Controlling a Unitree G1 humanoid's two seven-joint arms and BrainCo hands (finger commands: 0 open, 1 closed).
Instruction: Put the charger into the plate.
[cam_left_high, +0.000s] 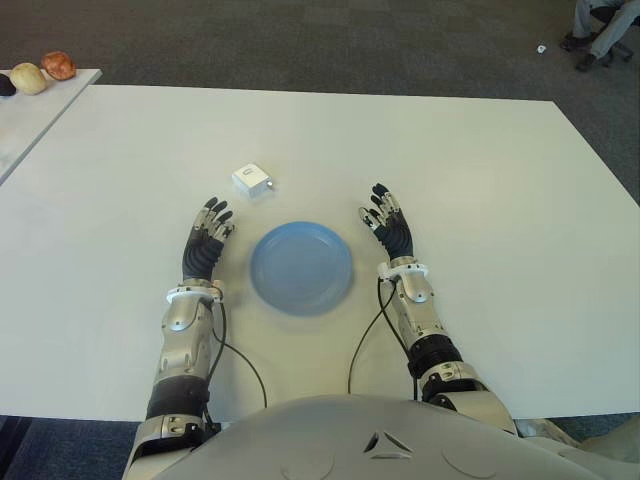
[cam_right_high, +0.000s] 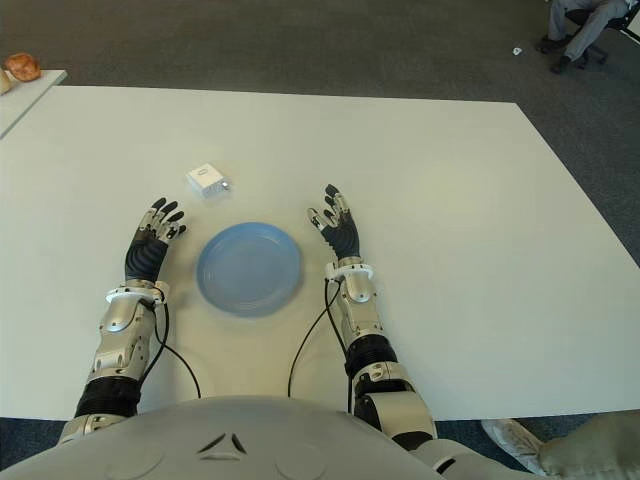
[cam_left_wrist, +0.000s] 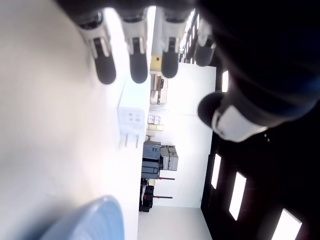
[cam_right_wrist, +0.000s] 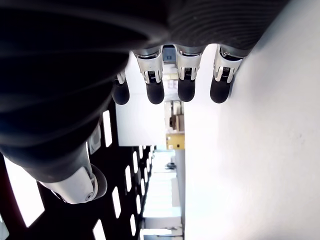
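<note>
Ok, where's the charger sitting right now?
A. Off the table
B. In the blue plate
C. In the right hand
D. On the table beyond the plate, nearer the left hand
D: the charger lies on the bare table, beyond the empty plate and ahead of the open left hand.

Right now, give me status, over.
Both hands open: left hand, right hand, flanking plate. Charger on table, beyond plate. Nothing in the way.

The table (cam_left_high: 480, 200) has a smooth, matt white top, and the plate (cam_left_high: 301, 268) on it looks like smooth blue plastic with a faint sheen. The charger (cam_left_high: 253, 180) is a white, hard plastic block with two metal prongs. The left hand (cam_left_high: 206, 240) and right hand (cam_left_high: 389, 225) have black matt fingers over silvery metallic wrists.
</note>
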